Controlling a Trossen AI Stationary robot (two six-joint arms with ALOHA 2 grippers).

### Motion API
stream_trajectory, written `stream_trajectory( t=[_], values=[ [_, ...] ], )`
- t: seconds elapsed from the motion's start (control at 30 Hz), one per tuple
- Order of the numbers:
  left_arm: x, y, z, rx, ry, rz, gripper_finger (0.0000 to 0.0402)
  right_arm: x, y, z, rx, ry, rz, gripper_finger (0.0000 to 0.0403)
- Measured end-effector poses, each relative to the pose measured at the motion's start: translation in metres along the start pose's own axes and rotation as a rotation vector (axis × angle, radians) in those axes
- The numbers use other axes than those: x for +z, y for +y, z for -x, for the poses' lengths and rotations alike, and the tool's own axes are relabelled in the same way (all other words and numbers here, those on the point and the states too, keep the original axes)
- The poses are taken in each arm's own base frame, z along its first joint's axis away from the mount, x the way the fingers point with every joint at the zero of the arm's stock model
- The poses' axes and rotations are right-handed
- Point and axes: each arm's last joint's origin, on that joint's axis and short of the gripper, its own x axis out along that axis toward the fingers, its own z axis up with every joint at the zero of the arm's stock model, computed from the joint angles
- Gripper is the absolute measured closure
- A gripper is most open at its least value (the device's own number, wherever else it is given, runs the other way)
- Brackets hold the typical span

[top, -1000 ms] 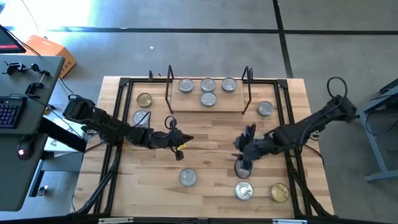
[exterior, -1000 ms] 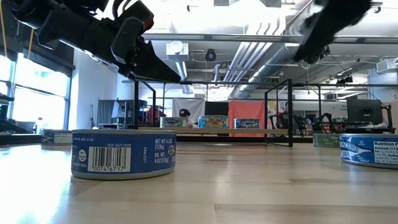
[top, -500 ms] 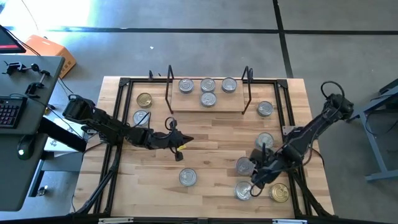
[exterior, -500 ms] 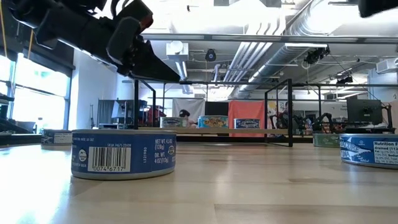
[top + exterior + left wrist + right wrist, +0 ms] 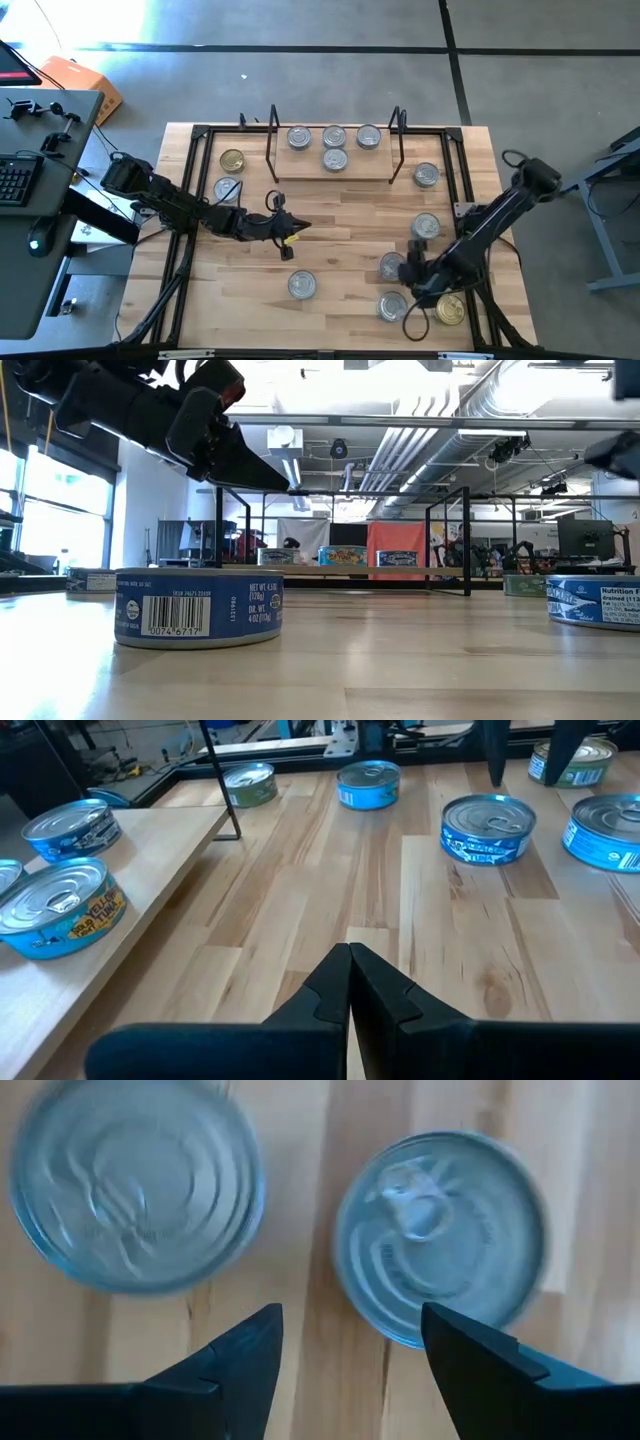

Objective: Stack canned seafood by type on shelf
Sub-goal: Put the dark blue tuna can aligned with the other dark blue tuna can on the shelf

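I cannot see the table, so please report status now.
Left gripper shut, empty, mid-table. Right gripper open above two silver tins. Four tins on shelf. Nothing blocking.

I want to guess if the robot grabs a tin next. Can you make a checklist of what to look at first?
1. Right tool open: ok, its fingers stand apart.
2. Right tool above a tin: ok, it hangs over the silver-lidded tin near the table's front right, with a second tin beside it.
3. Tin centred between the fingers: not ok, it sits off to one side.
4. Right tool empty: ok, nothing between the fingers.
5. Left tool out of the way: ok, shut, hovering over the middle of the table.
6. Room on the shelf: ok, four tins on it, bare wood left.
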Motion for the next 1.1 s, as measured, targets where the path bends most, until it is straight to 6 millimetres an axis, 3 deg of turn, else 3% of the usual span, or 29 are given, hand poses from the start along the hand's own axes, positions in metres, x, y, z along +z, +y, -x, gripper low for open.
stream_trajectory(
  t=[0.23,0.6,0.9,1.1],
  values=[
    [0.001,0.0,0.0,0.0,-0.008,0.005,0.0401,0.002,0.012,-0.031,-0.137,-0.024,0.186,0.0228],
    [0.008,0.0,0.0,-0.003,-0.073,0.019,0.0401,0.013,-0.004,-0.048,-0.347,-0.076,0.17,0.0391],
    [0.021,-0.005,-0.008,-0.138,-0.108,-0.115,0.0401,0.035,-0.018,-0.054,-0.323,-0.122,0.337,0.04],
    [0.028,-0.008,-0.032,-0.279,-0.12,-0.29,0.0399,0.059,-0.05,-0.061,-0.303,-0.146,0.389,0.0402]
  ],
)
